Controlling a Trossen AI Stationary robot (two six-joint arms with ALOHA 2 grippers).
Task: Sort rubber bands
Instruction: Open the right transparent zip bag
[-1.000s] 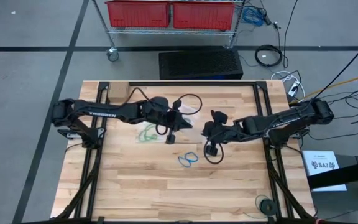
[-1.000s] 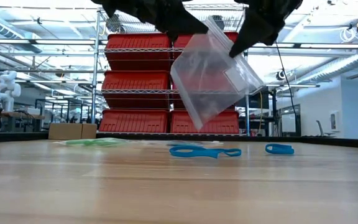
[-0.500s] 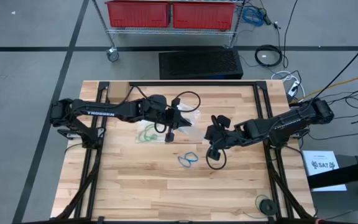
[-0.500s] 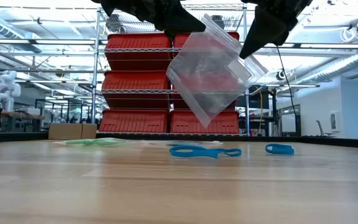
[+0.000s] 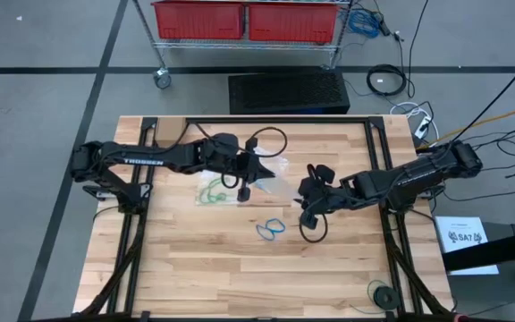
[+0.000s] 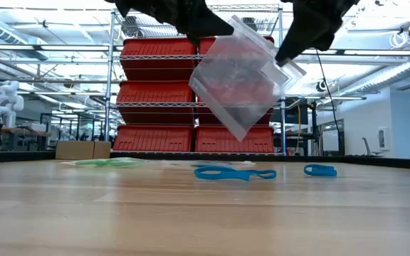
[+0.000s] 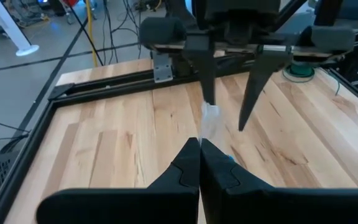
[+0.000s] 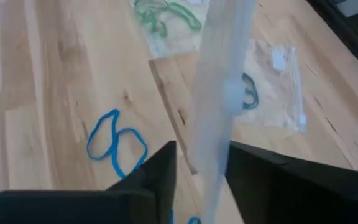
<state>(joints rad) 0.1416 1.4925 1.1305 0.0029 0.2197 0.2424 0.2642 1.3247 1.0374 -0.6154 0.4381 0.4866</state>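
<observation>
Your blue rubber bands lie as thin loops on the wooden table, green ones sit inside a flat clear bag. Your left gripper pinches an empty clear bag aloft; right gripper fingers parted around its edge. Red bins behind

The counter is light butcher-block wood with visible grain and a smooth, faintly satin finish, framed by matt black metal rails. The raised bag is clear, glossy plastic film with slight creases. A second clear plastic bag lies flat on the wood. The blue bands and green bands look like smooth, matt rubber. Both pincer sets are matt black plastic. The crates are glossy red plastic.
</observation>
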